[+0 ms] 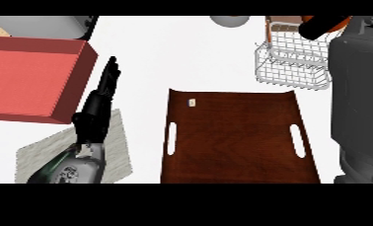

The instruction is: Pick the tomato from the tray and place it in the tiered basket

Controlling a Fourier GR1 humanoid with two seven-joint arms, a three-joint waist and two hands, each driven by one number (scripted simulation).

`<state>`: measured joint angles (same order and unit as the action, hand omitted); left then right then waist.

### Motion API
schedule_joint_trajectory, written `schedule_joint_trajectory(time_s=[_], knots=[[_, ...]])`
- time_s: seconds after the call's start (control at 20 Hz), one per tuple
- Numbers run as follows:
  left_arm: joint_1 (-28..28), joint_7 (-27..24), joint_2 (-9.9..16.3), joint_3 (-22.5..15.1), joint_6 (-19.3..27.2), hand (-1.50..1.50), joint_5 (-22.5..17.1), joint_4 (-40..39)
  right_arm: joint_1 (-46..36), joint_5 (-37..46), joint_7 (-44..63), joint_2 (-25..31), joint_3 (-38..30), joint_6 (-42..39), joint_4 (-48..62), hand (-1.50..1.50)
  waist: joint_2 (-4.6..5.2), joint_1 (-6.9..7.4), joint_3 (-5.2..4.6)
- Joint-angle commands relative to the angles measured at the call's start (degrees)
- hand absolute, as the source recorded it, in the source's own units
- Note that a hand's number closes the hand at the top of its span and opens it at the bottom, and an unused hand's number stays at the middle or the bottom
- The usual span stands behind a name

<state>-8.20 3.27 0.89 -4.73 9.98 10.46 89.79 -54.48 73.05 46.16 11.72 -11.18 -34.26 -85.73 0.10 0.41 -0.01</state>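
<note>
A red box (40, 79) is seen at far left. Beside it the left hand (98, 104) is held edge-on, fingers straight, grasping nothing. The brown tray (237, 138) lies at centre. Above the wire tiered basket (291, 67), the right hand (315, 28) appears closed on an orange-red object, possibly the tomato (331, 21); it is largely hidden.

The right hand (320, 25) hangs over the tiered basket (291, 69) — beyond the brown tray (237, 141); the left hand (98, 104) rests, fingers straight.
</note>
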Motion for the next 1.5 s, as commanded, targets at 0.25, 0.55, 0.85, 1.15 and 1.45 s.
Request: schedule_joint_trajectory(time_s=[0.25, 0.55, 0.85, 1.15, 1.45], knots=[[-2.17, -2.1, 1.39, 2.9, -2.27, 0.0, -2.2, -4.25, 2.06, -1.2, -7.09, 7.72, -2.45, 8.05, 9.45, 1.5, 0.02, -0.2, 0.0], [1.05, 0.72, -0.81, -1.8, 0.72, 0.0, 0.9, 1.14, 4.08, -7.56, -3.5, 1.31, -11.58, 18.45, 13.0, -1.5, 0.02, 0.16, 0.05], [0.15, 0.53, 0.64, 0.71, -0.54, 0.0, -0.41, 1.55, 0.79, -13.2, -4.86, 1.89, -15.89, 24.61, 12.21, -1.5, -0.09, 0.27, 0.03], [-1.3, -1.9, 0.47, 0.81, 0.3, 0.0, 0.3, -2.93, 5.55, -15.47, -1.3, 4.19, -21.44, 28.96, 1.95, -1.5, -0.23, -1.13, 0.01], [0.87, -0.16, 2.3, 2.6, -0.91, 0.0, -1.46, 0.61, 14.94, -25.54, 2.88, 5.02, -31.63, 22.8, -13.92, -1.5, -0.81, -2.5, 0.06]])
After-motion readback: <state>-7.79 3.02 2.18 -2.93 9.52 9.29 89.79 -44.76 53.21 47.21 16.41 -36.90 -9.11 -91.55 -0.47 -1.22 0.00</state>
